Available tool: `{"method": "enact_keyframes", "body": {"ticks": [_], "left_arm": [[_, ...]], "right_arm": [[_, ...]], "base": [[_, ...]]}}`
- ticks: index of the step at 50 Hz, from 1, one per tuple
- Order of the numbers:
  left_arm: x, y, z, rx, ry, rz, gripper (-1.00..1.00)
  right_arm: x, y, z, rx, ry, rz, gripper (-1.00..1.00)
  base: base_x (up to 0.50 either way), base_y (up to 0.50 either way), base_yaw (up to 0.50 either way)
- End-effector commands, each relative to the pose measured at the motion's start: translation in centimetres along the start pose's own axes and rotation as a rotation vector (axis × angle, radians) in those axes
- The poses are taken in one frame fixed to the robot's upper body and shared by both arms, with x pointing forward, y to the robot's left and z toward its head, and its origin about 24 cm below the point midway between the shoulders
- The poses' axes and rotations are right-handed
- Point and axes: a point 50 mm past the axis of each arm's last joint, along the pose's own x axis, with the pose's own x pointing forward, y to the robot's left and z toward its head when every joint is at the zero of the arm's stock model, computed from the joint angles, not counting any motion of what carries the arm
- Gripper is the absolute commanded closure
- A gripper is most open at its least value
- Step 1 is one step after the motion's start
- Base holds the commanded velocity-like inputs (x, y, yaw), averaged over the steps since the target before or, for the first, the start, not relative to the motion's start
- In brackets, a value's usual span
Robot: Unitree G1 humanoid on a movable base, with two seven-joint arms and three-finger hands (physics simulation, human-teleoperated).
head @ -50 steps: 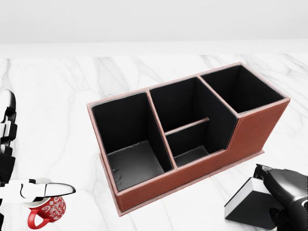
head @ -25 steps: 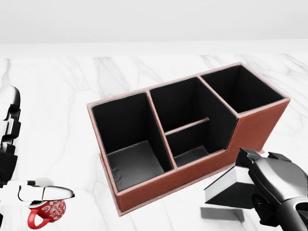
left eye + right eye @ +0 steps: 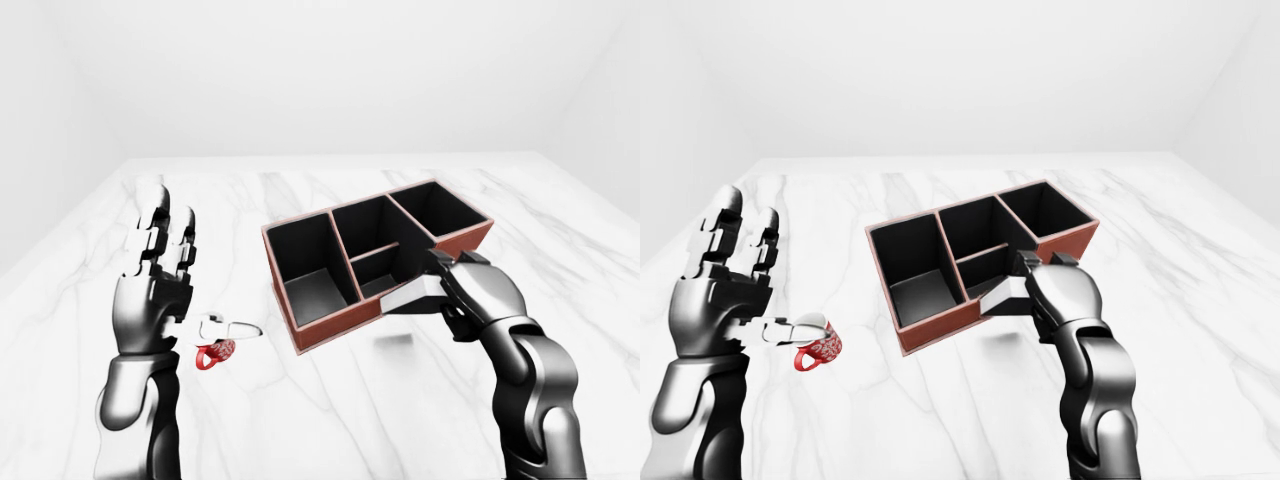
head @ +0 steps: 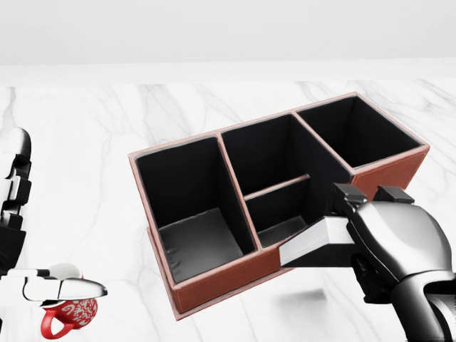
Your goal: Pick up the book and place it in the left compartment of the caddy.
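The left hand [image 3: 155,262] stands open and raised above a mug [image 3: 214,353], while the right hand [image 4: 388,246] grips the book [image 4: 313,244], probably light, stiff and smooth-covered, by its right end, left end still in front of the caddy [image 4: 214,281].

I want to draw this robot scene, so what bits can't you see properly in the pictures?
- The book: in the head view the right hand covers its right end, so that part stays hidden.
- The red mug: the left hand's thumb crosses its rim in the head view; its pattern is too small to read.
- The left hand: cut off by the head view's left edge.
- The caddy: its dark lining hides the compartment floors' details.
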Motion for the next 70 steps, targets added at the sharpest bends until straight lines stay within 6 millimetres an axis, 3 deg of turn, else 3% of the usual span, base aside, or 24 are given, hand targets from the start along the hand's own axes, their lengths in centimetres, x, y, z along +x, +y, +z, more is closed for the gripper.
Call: {"method": "enact_keyframes", "body": {"ticks": [1, 14, 30, 42, 70], "left_arm": [[-0.1, 0.1, 0.1, -0.012, -0.004, -0.007, -1.0], [-0.3, 0.5, 0.2, -0.02, -0.007, -0.008, -1.0], [-0.4, 0.9, -0.3, -0.034, 0.012, -0.016, -1.0], [-0.6, 1.2, -0.6, -0.036, 0.026, -0.012, -1.0], [-0.3, 1.7, -1.1, -0.043, 0.04, 0.003, -1.0]], "right_arm": [[0.6, -1.8, 2.0, -0.019, -0.068, -0.081, 1.0], [1.8, -3.9, 5.2, -0.046, -0.164, -0.167, 1.0], [2.7, -5.0, 7.9, -0.065, -0.223, -0.204, 1.0], [3.5, -4.9, 9.7, -0.08, -0.249, -0.189, 1.0], [6.5, -2.6, 13.5, -0.155, -0.276, -0.043, 1.0]], "base": [[0.0, 0.0, 0.0], [0.0, 0.0, 0.0], [0.0, 0.0, 0.0], [0.0, 0.0, 0.0], [0.0, 0.0, 0.0]]}}
